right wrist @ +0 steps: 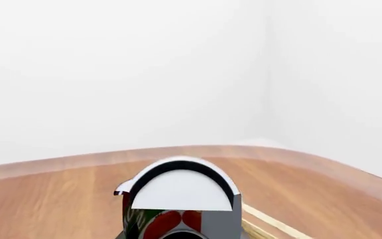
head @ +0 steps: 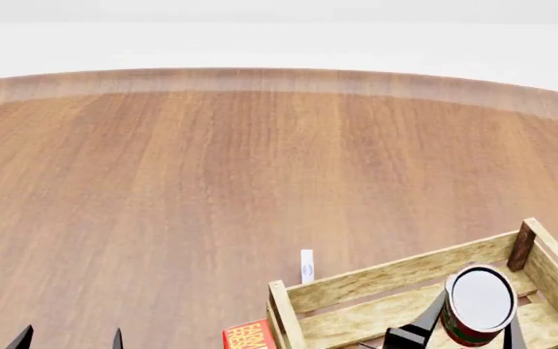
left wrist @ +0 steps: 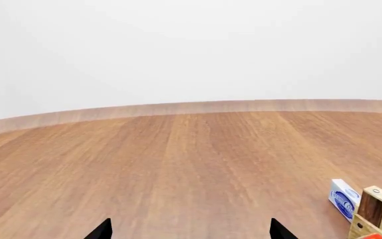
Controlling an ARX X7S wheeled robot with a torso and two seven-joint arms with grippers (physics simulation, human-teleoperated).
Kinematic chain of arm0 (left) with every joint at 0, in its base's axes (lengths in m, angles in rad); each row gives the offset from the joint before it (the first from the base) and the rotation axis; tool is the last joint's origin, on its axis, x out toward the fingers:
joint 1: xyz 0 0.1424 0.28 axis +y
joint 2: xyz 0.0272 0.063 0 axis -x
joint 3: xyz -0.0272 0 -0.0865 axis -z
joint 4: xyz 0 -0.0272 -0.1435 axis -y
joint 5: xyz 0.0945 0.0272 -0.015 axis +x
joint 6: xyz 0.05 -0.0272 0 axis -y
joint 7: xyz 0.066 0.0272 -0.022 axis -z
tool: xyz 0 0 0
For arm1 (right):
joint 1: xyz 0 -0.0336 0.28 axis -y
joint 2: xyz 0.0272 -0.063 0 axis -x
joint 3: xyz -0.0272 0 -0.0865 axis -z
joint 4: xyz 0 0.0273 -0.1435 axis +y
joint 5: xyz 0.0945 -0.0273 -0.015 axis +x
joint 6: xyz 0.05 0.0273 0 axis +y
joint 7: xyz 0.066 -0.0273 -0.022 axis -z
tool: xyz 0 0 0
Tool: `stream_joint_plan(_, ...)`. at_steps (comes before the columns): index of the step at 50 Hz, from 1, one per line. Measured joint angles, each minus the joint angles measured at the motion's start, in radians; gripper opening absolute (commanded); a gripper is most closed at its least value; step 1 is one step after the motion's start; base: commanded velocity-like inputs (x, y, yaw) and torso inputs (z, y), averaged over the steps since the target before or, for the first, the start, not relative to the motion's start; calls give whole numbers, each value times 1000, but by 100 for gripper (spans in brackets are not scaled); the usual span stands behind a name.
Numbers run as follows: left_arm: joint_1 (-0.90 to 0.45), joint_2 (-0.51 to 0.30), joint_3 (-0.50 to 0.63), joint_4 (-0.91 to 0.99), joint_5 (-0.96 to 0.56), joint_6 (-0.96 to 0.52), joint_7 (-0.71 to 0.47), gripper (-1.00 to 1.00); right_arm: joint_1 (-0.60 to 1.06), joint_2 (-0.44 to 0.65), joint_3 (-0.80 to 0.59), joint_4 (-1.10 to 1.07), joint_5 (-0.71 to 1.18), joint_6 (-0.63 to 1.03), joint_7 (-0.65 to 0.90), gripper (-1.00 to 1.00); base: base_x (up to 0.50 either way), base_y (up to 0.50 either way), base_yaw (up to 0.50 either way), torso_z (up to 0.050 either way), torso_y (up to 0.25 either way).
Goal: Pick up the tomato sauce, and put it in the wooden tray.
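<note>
The tomato sauce (head: pixel 481 298), a can with a red and green label and a plain silver-white top, hangs tilted over the inside of the wooden tray (head: pixel 386 275) at the head view's lower right. My right gripper (head: pixel 473 318) is shut on the can, one dark finger on each side of it. In the right wrist view the can (right wrist: pixel 177 199) fills the lower middle, with a tray slat (right wrist: pixel 270 225) just beyond it. My left gripper (head: pixel 70 339) is open and empty over bare table at the lower left. Its two tips stand wide apart in the left wrist view (left wrist: pixel 191 231).
A small white and blue box (head: pixel 306 266) lies on the wooden table just beyond the tray's far left corner; it also shows in the left wrist view (left wrist: pixel 343 198). A red box (head: pixel 250 336) sits by the tray's left side. The table's curved far edge (head: pixel 279 78) meets a white wall.
</note>
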Motion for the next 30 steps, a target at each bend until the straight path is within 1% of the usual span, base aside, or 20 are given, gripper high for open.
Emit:
stream_joint_plan(11,0,-2,2,3,-2,-2,-3,100,86,-9,6,47,24,58,-7,-100,0,0,0,0,1)
stream_joint_plan(30,2,-5,6,4,-5,2,-6,100,253,-51,13,311,40,49,-48,-100,0,0,0,0,0)
